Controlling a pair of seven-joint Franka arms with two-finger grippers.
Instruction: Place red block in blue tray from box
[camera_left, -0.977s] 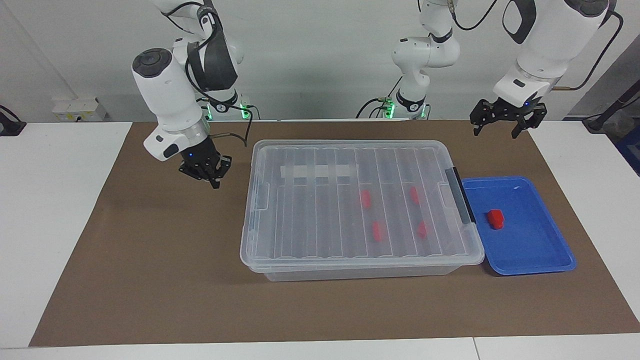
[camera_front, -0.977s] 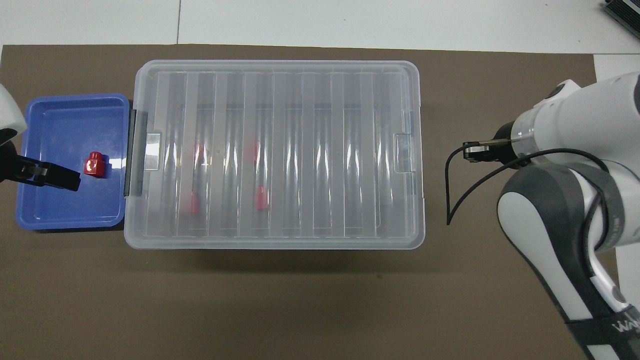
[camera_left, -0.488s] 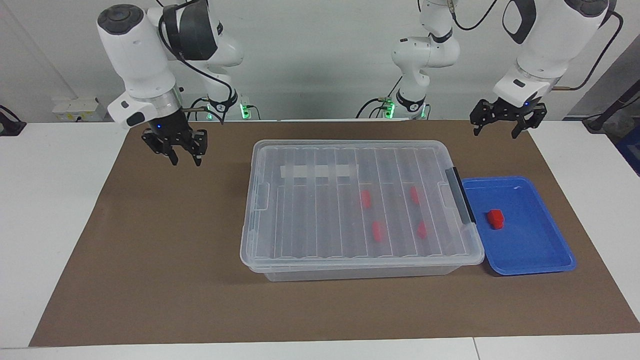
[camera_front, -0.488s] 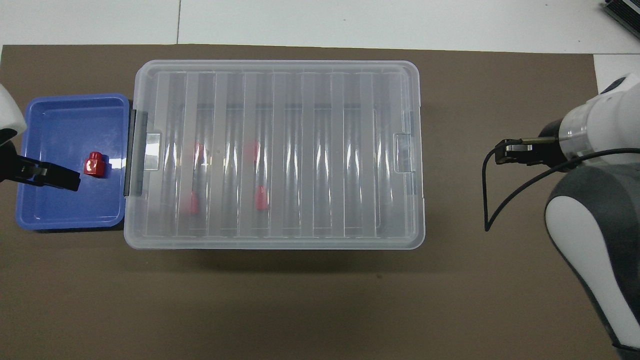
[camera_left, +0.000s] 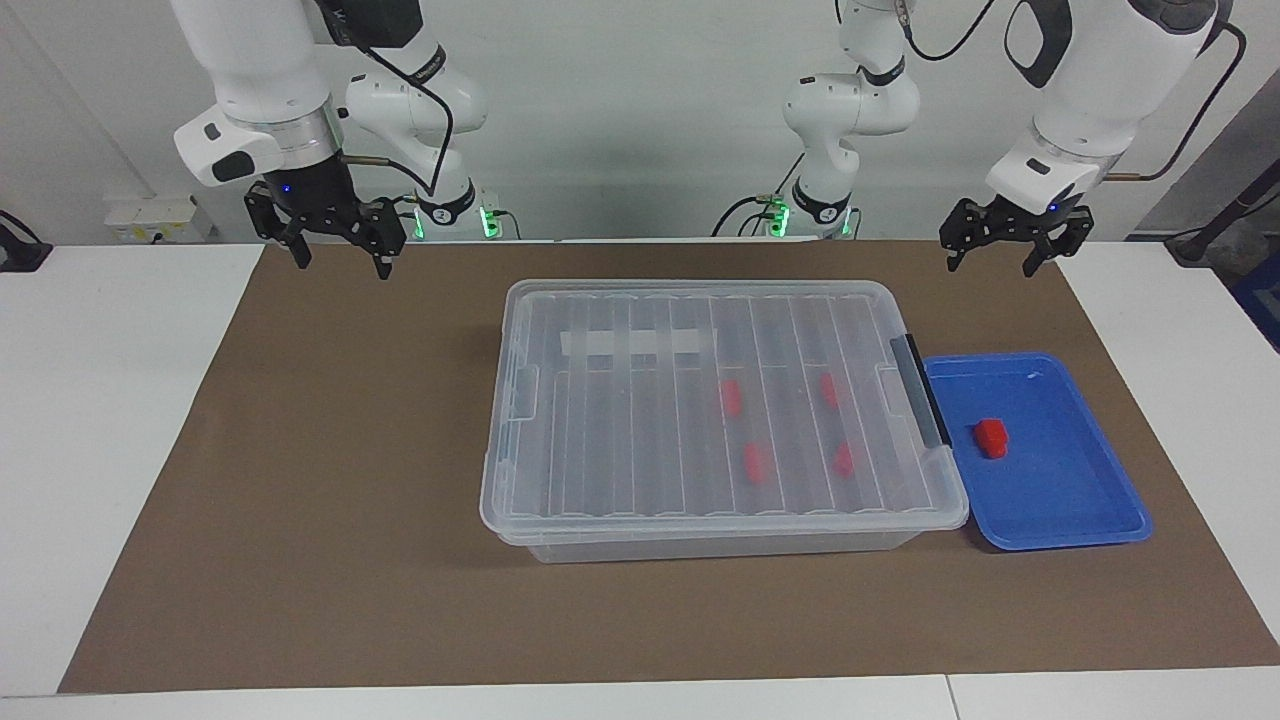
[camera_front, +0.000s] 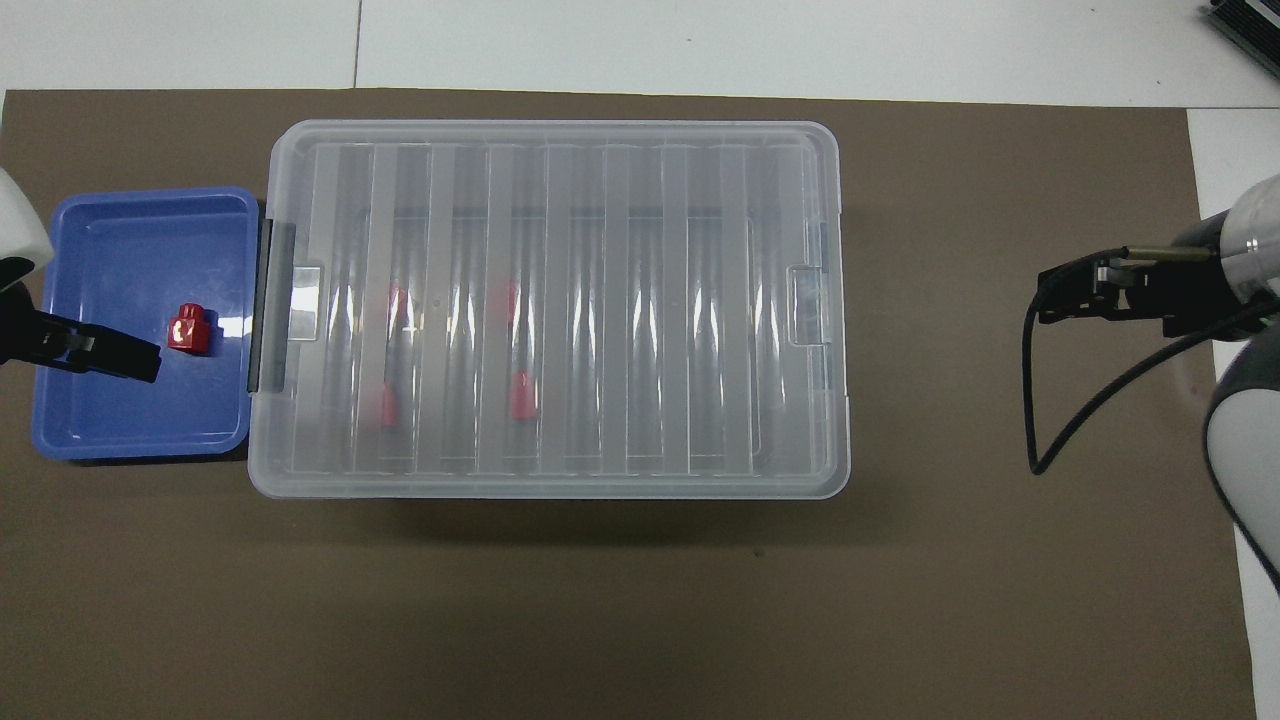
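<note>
From the facing view, you have one red block (camera_left: 991, 437) lying in the blue tray (camera_left: 1085, 500), which sits touching the box (camera_left: 640, 500) at the left arm's end of the bench (camera_left: 300, 550). The lid is on the box, with four more red blocks (camera_left: 731, 397) showing through it. Your left pincer (camera_left: 1004, 262) hangs open in the air at about one o'clock, over the mat's edge by the robots, holding nothing. Your right pincer (camera_left: 339, 259) hangs open and empty at about eleven o'clock, over the mat's corner.

From the overhead view, the red block (camera_front: 188, 330) rests in the middle of the blue tray (camera_front: 140, 200), toward the box (camera_front: 560, 135). The left pincer (camera_front: 95, 352) appears over the tray at nine o'clock; the right pincer (camera_front: 1085, 290) sits at three o'clock, well apart from the box.

Judging by this, the placing looks done and both arms are parked. If you want another block moved, you would first need the lid off, then a reach inside.
</note>
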